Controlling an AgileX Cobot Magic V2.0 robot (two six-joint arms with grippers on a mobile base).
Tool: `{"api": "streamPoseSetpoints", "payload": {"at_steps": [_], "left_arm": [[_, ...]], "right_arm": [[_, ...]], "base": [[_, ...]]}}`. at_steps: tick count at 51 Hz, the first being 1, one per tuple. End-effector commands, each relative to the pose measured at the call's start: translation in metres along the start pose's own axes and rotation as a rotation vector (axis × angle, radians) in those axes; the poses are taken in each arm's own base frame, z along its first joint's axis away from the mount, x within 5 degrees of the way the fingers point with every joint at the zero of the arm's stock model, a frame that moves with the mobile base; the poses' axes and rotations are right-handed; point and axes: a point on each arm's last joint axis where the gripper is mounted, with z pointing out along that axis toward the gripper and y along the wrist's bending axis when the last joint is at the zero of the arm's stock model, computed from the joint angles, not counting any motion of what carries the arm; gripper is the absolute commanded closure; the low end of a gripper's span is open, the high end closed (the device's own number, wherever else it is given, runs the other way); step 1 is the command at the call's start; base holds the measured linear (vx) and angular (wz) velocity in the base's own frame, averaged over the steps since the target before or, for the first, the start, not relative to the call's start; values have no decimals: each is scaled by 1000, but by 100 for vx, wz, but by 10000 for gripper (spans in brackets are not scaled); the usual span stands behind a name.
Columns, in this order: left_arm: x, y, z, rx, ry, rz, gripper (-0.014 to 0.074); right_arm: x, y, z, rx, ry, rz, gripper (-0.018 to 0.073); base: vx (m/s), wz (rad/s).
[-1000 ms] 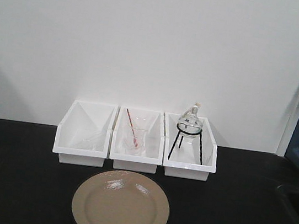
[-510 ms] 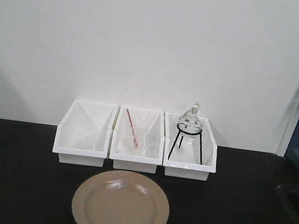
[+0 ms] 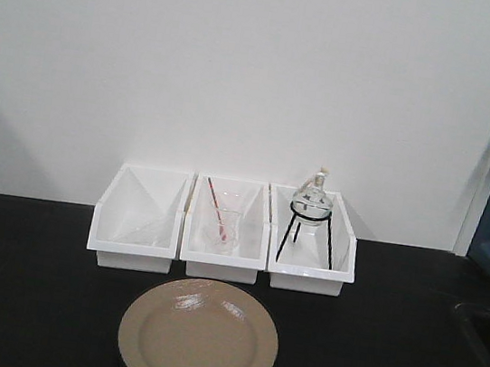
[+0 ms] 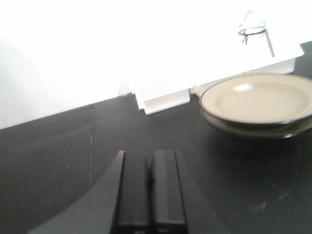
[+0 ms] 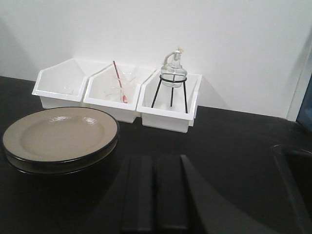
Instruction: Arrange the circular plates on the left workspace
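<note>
Two plates (image 3: 199, 337) stacked on the black bench (image 3: 19, 298), just in front of three white bins (image 3: 225, 231). Left gripper (image 4: 149, 187) closed, hovering empty over bare bench, plates off to its right. Right gripper (image 5: 156, 195) closed too, empty, plates near on its left. Sink (image 5: 297, 170) at far right.

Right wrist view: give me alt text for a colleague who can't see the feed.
Two stacked tan plates sit on the black countertop, ahead-left of the right gripper, whose fingers are shut and empty. Behind stand three white bins; the rightmost holds a glass flask on a wire stand.
</note>
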Motion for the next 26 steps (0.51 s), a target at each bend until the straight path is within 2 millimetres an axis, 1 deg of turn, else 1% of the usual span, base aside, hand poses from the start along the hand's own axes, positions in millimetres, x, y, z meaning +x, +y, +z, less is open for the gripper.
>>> {"api": "streamPoseSetpoints", "payload": {"at_steps": [1,6,12,19,26], "left_arm": [[5,2,4,-57,-143,-50,596],[22,0,10,-85,-221,-90,596],[20,0,10,-84,-194,-82,596],[25,-1,11,-72,-149,-161,596],[26,-1,11,-71,-141,-158,596]], "right_arm": [[-16,-4,-2,38,-91,-1,561],[-16,-4,-1,38,-89,-1,561],[-16,-4,-1,38,-89,-1,561],[-16,-4,-1,38,-89,-1,561],[-16,-4,-1,38,-89,-1,561]], "base": [[0,1],[0,0],[0,0],[0,0],[0,0]]}}
